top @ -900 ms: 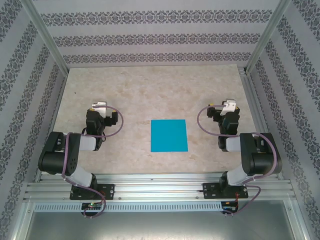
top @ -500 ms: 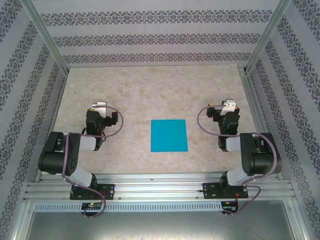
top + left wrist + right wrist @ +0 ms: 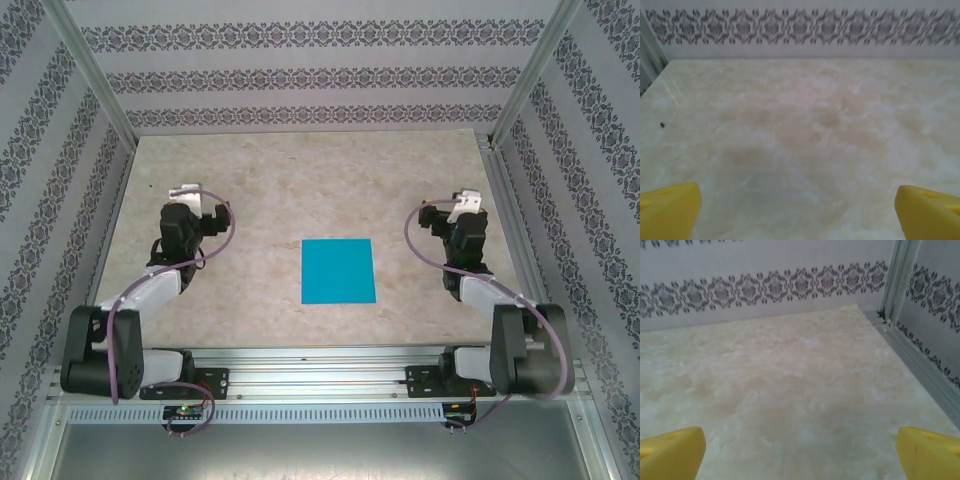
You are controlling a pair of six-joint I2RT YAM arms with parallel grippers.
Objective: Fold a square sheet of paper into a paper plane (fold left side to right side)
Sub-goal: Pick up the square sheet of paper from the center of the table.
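- While the left gripper [image 3: 186,194] hovers over bare table [image 3: 300,170], its yellow fingers [image 3: 667,210] stand wide apart and hold nothing; it is well apart from the square sheet of paper [image 3: 338,271]; it should approach the sheet's left edge low and slowly.
- Between the arms the sheet lies flat and unfolded, towards the near side of the table; no crease looks begun; thin paper gives little to pinch, so sliding one finger under the left edge seems the safest way to lift it.
- On the right, the right gripper [image 3: 800,455] is likewise spread wide and empty, well clear of the sheet; it could press the right half down so the paper does not skid, letting left edge meet right edge squarely.
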